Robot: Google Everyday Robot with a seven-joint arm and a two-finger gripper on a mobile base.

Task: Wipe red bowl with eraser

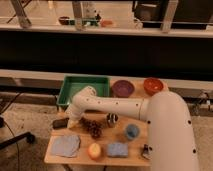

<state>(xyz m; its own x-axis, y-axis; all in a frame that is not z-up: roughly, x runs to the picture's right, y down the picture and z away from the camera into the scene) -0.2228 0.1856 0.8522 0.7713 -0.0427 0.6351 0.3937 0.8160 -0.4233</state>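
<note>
Camera view shows you the hand [71,121] down at the left end of the worktop [107,137], at the tip of the white arm that reaches across from the robot's body on the right of the picture. The eraser [60,123] lies flat just left of the hand, at the left edge of the worktop. Its long axis runs roughly across the picture, in line with the way the arm reaches. The hand looks to be at or on the near end of it, but the wrist hides the contact, so you cannot tell whether the hand is apart, together or clamped on the eraser.

The relation to watch is the diagonal. The red bowl [153,85] sits at the far right corner, well apart from the eraser, with the dark purple bowl [122,88] just beside it and the green tray [85,89] between the bowls and the hand.

Once you have the eraser, I judge you must carry it back and to the right, over the tray's near edge and past the purple bowl, without mistaking that bowl for the target.
</note>
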